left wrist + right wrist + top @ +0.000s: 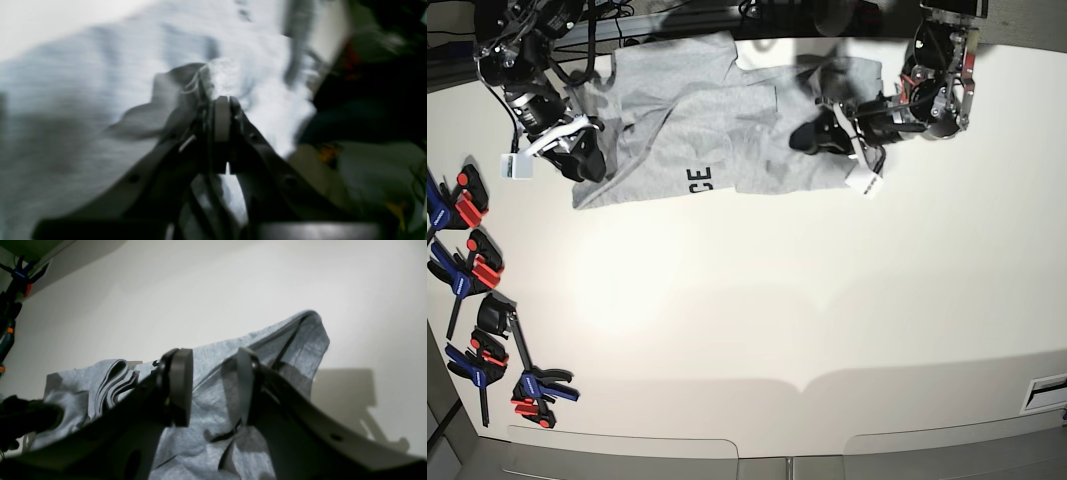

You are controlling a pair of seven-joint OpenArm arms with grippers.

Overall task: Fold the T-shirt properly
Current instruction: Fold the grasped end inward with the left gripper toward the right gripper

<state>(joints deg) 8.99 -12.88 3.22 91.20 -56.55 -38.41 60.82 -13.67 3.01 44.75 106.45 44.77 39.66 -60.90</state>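
The heather-grey T-shirt (687,110) lies crumpled along the far edge of the white table, with black letters "CE" (699,180) showing at its near hem. My left gripper (807,138) is at the shirt's right part. In the blurred left wrist view the left gripper (222,101) has its jaws together, pinching a raised fold of the T-shirt (83,83). My right gripper (590,163) is at the shirt's left edge. In the right wrist view the right gripper (213,386) is open, with the T-shirt (293,340) lifted into folds behind and between the fingers.
Several blue and red clamps (467,260) lie along the table's left edge, with more (527,385) near the front left. White tags (864,182) hang by each gripper. The table (827,320) is white; its far edge runs just behind the shirt.
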